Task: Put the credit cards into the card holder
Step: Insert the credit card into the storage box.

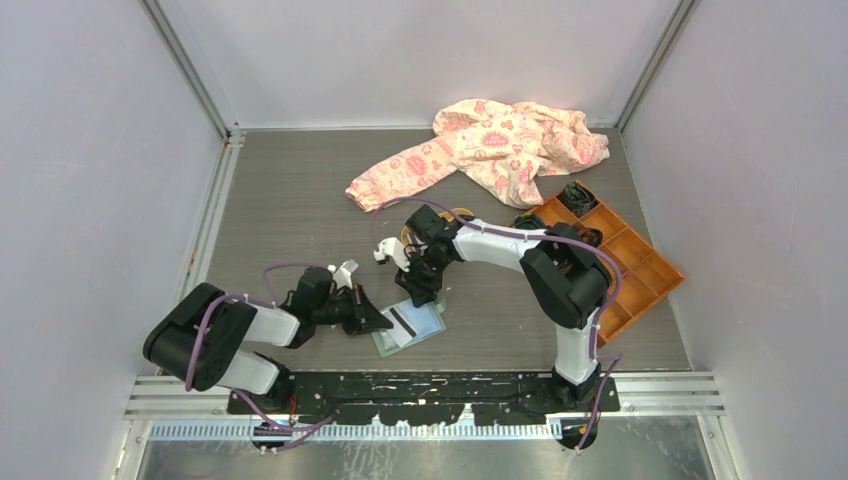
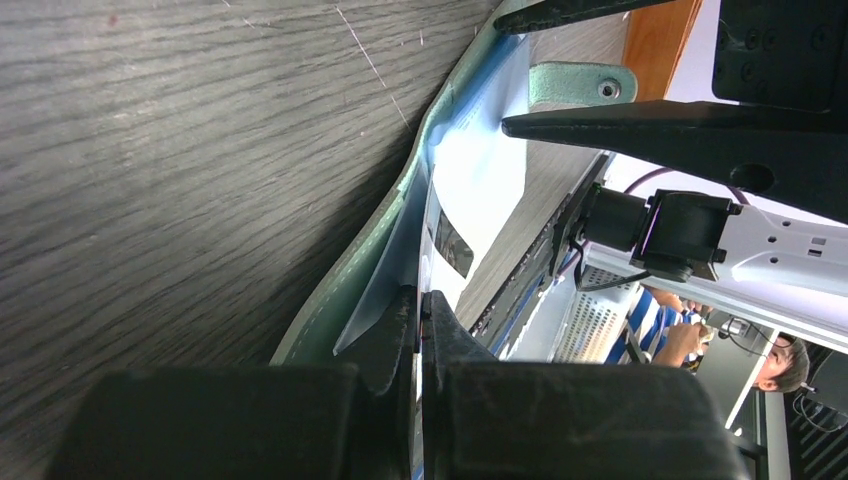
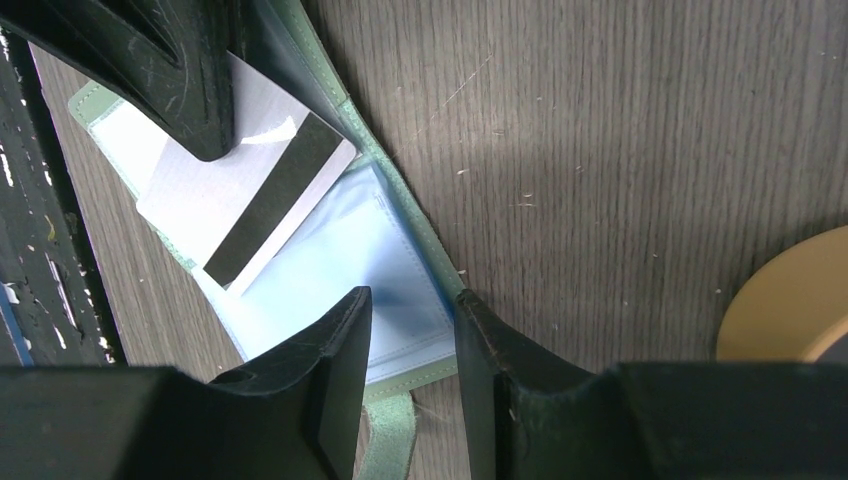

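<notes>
The pale green card holder (image 1: pixel 425 325) lies open on the table, its pale blue inner sleeves up (image 3: pixel 340 260). A white credit card (image 3: pixel 250 190) with a dark stripe lies slanted over it. My left gripper (image 1: pixel 383 320) is shut on the card's edge (image 2: pixel 452 243), with the jaws closed on the thin card (image 2: pixel 421 295). My right gripper (image 1: pixel 420 293) is open over the holder's far corner (image 3: pixel 412 295). One finger is over the blue sleeve and the other is outside the green rim. The snap tab (image 3: pixel 390 440) sticks out below it. No other card shows.
A floral cloth (image 1: pixel 490 145) lies at the back. An orange compartmented box (image 1: pixel 610 265) stands at the right. An orange oval tray (image 3: pixel 790 310) sits just behind the right gripper, mostly hidden by the arm in the top view. The near edge rail (image 1: pixel 420 385) is close.
</notes>
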Motion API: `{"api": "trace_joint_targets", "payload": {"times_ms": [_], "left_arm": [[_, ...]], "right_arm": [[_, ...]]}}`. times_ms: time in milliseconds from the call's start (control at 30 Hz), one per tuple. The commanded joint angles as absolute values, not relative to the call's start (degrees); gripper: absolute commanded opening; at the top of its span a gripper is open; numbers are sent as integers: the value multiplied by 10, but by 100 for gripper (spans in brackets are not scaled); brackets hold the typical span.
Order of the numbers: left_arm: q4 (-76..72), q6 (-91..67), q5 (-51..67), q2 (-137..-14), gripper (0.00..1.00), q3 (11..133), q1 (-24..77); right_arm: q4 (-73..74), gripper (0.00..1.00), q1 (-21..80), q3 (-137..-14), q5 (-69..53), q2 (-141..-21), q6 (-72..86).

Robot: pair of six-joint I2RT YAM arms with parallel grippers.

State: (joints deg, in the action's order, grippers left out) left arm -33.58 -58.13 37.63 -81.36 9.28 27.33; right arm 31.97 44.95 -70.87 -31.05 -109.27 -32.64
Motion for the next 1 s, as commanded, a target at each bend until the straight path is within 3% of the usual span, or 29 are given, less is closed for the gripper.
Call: {"api": "trace_joint_targets", "payload": {"times_ms": [0,967], "left_arm": [[-340,-572,372,-831,0,106,276],[-407,-585,426,-978,0,162,269]], "right_arm": [[294,42,460,-703,-306,-1079,-325],[286,42,468,-698,-307,-1072,-328]]}}
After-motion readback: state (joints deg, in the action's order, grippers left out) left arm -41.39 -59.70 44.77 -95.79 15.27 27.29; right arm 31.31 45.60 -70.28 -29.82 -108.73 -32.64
